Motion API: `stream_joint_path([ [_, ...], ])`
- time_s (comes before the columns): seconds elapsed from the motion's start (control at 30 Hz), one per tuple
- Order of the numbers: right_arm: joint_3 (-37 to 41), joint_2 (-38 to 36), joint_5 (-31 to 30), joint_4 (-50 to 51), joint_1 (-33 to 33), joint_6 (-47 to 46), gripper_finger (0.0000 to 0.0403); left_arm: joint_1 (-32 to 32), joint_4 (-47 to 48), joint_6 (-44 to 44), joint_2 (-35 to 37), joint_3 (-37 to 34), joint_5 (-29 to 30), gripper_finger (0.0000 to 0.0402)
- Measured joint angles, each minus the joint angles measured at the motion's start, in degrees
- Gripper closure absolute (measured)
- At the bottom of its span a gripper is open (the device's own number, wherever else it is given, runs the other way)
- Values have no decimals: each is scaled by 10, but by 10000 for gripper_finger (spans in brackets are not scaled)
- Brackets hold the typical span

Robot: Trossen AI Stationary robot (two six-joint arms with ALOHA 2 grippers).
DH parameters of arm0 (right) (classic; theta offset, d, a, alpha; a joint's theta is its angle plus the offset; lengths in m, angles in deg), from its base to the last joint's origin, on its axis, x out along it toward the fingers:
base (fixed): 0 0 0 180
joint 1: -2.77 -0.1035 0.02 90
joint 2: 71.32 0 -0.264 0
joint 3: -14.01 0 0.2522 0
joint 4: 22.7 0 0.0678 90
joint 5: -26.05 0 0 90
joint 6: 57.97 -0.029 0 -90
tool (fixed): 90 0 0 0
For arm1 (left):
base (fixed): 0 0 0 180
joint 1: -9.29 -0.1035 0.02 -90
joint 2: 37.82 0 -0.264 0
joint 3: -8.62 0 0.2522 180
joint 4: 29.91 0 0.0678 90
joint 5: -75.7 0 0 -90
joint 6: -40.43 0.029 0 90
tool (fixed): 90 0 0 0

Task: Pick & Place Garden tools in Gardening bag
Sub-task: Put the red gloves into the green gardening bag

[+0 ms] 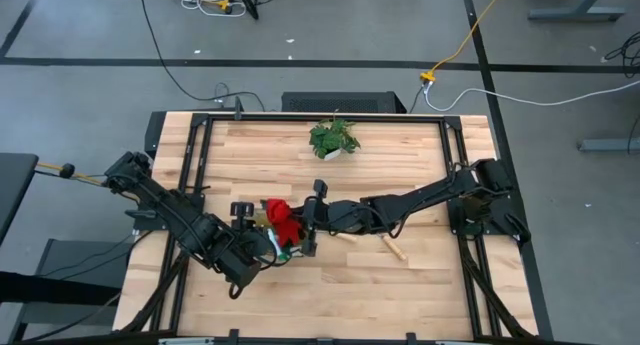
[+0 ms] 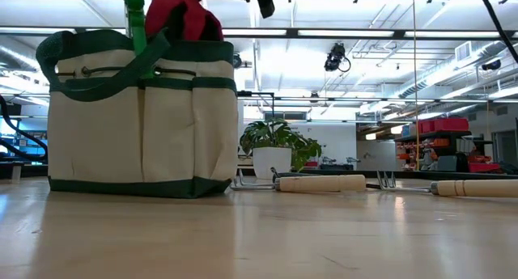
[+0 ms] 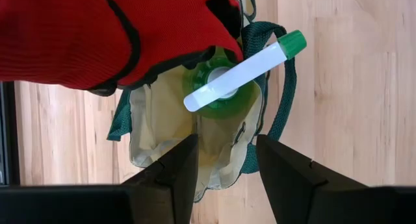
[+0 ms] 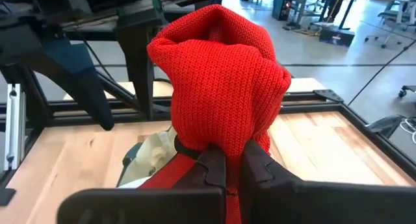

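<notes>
The cream gardening bag (image 2: 142, 117) with dark green trim stands on the table's near middle. A green translucent bottle with a white top (image 3: 237, 81) sticks up out of it and also shows in the low view (image 2: 133, 20). My right gripper (image 4: 226, 169) is shut on the red gloves (image 1: 283, 222) over the bag's mouth; the gloves also show in the low view (image 2: 182, 16). My left gripper (image 3: 224, 165) is open above the bag's near side and touches nothing. Two wooden-handled tools (image 2: 320, 183) (image 2: 473, 188) lie on the table to the bag's right. My right gripper pinches the bunched red gloves between its two fingers, by the dark-edged part (image 4: 195, 151) right at the fingertips. The fingers come about level from the table's right. The bulk of the gloves (image 4: 221, 74) bulges beyond the fingers, above the bag's rim.
A leafy plant in a white pot (image 1: 334, 138) stands at the table's far middle. The wooden handles (image 1: 395, 250) lie just right of the bag, under my right arm. Bare tabletop (image 1: 420, 295) lies along the near edge.
</notes>
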Motion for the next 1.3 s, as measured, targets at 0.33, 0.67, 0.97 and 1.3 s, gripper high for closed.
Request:
stream_joint_path([
  [0.33, 0, 0, 6, -56, -3, 31, 401, 0, 0, 0, 0, 0, 0, 239],
  [0.67, 0, 0, 47, -38, -4, -6, 401, 0, 0, 1, 0, 0, 0, 239],
  [0.97, 0, 7, 54, -6, -2, -21, 401, 0, 0, 1, 0, 0, 0, 239],
  [1.3, 0, 30, 65, -25, 15, 3, 401, 0, 0, 0, 0, 0, 0, 239],
])
